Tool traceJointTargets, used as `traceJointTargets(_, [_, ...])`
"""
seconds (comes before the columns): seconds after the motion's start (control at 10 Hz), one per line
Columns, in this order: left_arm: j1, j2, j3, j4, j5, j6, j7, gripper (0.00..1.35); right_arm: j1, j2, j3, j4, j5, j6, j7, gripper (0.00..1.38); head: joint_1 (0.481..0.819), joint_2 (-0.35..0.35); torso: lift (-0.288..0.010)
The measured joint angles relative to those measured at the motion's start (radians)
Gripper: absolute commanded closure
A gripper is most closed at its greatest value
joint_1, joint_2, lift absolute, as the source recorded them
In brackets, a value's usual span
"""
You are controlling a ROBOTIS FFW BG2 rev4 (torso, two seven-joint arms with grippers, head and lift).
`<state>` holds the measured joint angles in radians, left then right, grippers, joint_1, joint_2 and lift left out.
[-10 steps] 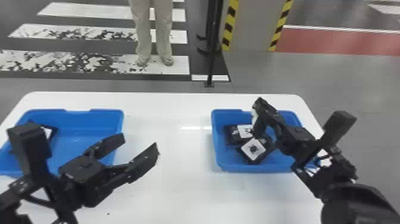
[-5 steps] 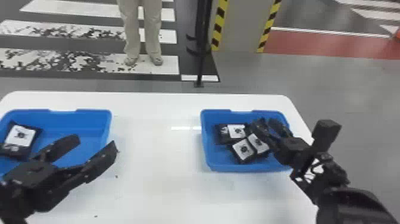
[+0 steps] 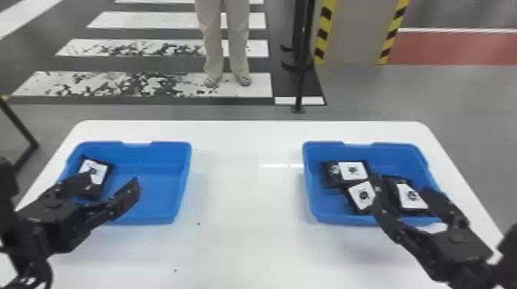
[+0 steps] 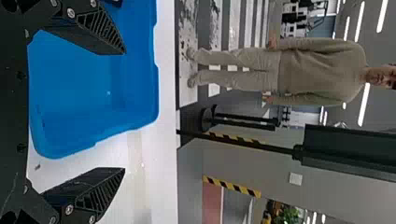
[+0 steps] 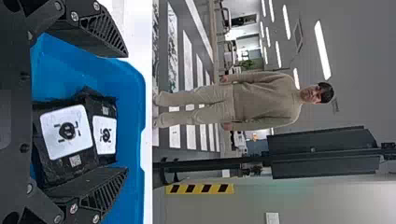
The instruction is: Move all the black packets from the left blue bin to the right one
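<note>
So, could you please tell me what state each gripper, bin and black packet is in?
Left gripper: open, nothing between its fingers.
Right gripper: open, above the right bin.
Left blue bin: uncovered, one packet visible inside.
Right blue bin: uncovered, holding several packets.
Black packet in the left bin: white label up, partly hidden by a finger.
Black packets in the right bin: white labels up, some overlapping.
</note>
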<state>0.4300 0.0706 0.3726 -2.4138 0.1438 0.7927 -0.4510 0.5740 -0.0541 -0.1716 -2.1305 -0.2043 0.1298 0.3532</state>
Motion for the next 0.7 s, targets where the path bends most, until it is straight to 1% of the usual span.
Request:
traceJointTargets(0.1, [-0.026, 0.001, 0.019, 0.027, -0.032, 0.017, 0.01, 0.16, 0.063, 0.006, 0.015, -0.053, -0.019, -0.013, 0.0, 0.17, 0.695, 0.111, -0.14])
traceJointTargets(0.3, [-0.099, 0.011, 0.032, 0.1, -0.097, 0.077, 0.044, 0.16, 0.142, 0.006, 0.049, -0.109, -0.067, -0.019, 0.001, 0.17, 0.695, 0.212, -0.14])
traceJointTargets(0.4, [-0.162, 0.021, 0.028, 0.171, -0.127, 0.101, 0.051, 0.16, 0.158, 0.007, 0.06, -0.115, -0.083, -0.019, 0.001, 0.17, 0.695, 0.228, -0.14])
traceJointTargets(0.5, [-0.239, 0.035, 0.011, 0.256, -0.152, 0.127, 0.056, 0.16, 0.162, 0.006, 0.068, -0.115, -0.091, -0.019, 0.001, 0.17, 0.695, 0.244, -0.14])
traceJointTargets(0.6, [-0.319, 0.051, -0.012, 0.34, -0.171, 0.147, 0.066, 0.16, 0.163, 0.003, 0.074, -0.112, -0.098, -0.019, 0.002, 0.17, 0.695, 0.248, -0.14])
traceJointTargets(0.7, [-0.395, 0.061, -0.028, 0.416, -0.2, 0.166, 0.076, 0.16, 0.164, -0.002, 0.082, -0.108, -0.107, -0.017, 0.002, 0.17, 0.695, 0.253, -0.14])
